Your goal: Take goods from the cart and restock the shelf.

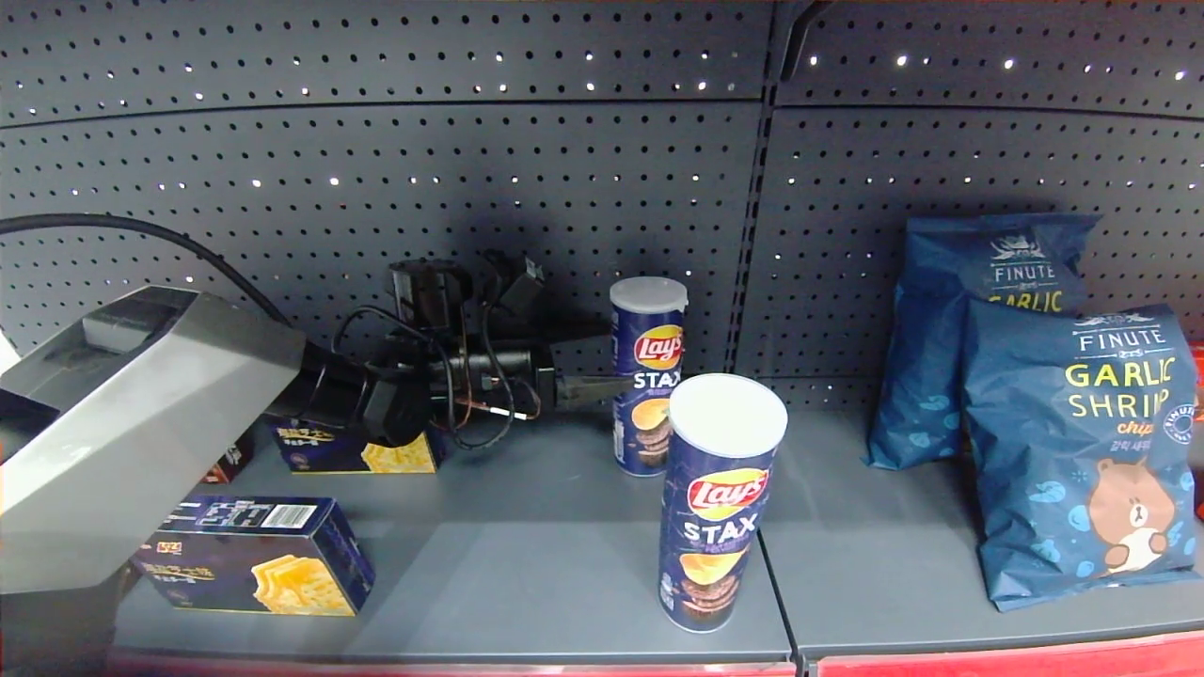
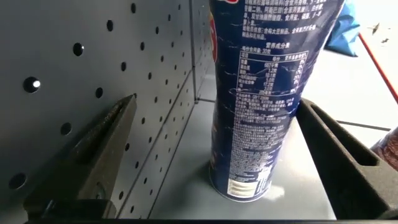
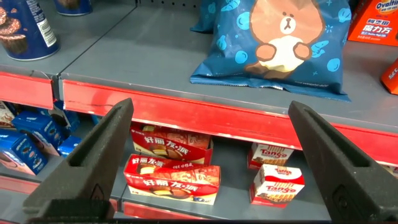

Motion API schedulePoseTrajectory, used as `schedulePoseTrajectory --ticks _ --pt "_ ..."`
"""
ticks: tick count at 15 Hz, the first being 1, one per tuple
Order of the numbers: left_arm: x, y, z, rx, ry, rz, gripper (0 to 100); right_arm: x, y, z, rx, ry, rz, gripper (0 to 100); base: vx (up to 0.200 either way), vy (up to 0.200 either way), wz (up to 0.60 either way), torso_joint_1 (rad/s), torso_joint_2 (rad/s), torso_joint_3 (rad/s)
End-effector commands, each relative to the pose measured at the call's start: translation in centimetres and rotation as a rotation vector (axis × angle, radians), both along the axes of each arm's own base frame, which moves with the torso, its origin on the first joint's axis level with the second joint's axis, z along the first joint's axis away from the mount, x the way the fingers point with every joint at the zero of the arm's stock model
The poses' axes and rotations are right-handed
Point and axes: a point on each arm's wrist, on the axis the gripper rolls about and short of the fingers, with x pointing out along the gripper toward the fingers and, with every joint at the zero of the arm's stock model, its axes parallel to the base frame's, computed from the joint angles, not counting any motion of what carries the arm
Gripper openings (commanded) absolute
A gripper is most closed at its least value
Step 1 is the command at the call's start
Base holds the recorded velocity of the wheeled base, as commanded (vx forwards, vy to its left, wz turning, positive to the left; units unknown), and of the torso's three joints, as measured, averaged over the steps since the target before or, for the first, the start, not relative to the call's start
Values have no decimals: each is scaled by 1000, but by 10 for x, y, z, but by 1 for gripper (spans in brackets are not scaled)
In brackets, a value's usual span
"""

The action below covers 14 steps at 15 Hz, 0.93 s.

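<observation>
The left gripper [image 1: 597, 362] is at the back of the shelf [image 1: 527, 555], near its middle, fingers [image 2: 93, 155] apart on either side of the rear can [image 1: 647, 376]. That can stands upright on the shelf, close to the pegboard [image 1: 470, 169].

The left wrist view adds the detail. The can sits between the two fingers, low on its body. One finger lies along the pegboard with a clear gap to the can. The other is just beside the can's far side, and I cannot tell whether it touches.

The front can [image 1: 720, 508] stands upright near the shelf's front edge, apart from the rear can and well clear of that gripper.

The right gripper [image 3: 211, 107] hangs in front of the shelf's red front edge, fingers wide apart with nothing between them. Its wrist view adds a lower shelf [image 3: 236, 186] holding red boxes [image 3: 171, 177], and shows the front bag [image 3: 280, 37] lying at the front edge.

The head view lays out the whole shelf:
- Two cans stand near the middle.
- Two blue bags are toward the right end, with the rear bag [image 1: 978, 329] leaning on the pegboard and the front bag overlapping it.
- Two blue boxes are at the left end, the near box [image 1: 254, 555] by the front edge and the far box [image 1: 353, 451] behind the left arm.
</observation>
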Motion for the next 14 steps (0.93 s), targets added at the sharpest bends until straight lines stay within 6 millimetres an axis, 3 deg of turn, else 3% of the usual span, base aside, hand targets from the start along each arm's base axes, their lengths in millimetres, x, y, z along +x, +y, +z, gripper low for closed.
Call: schedulePoseTrajectory --ticks 1,4,7,11,14 --pt "0 0 0 0 0 1 100 0 0 0 -1 1 1 100 0 0 0 0 0 0" --pt "-1 -2 1 -1 -6 -3 100 0 0 0 -1 1 1 100 0 0 0 0 0 0" --pt "-9 -2 20 -11 -43 -8 100 0 0 0 2 1 1 100 0 0 0 0 0 0" --pt "-31 5 35 -13 -52 -7 100 0 0 0 2 0 1 100 0 0 0 0 0 0" --pt "-59 18 45 -20 -76 7 100 0 0 0 2 0 3 100 0 0 0 0 0 0"
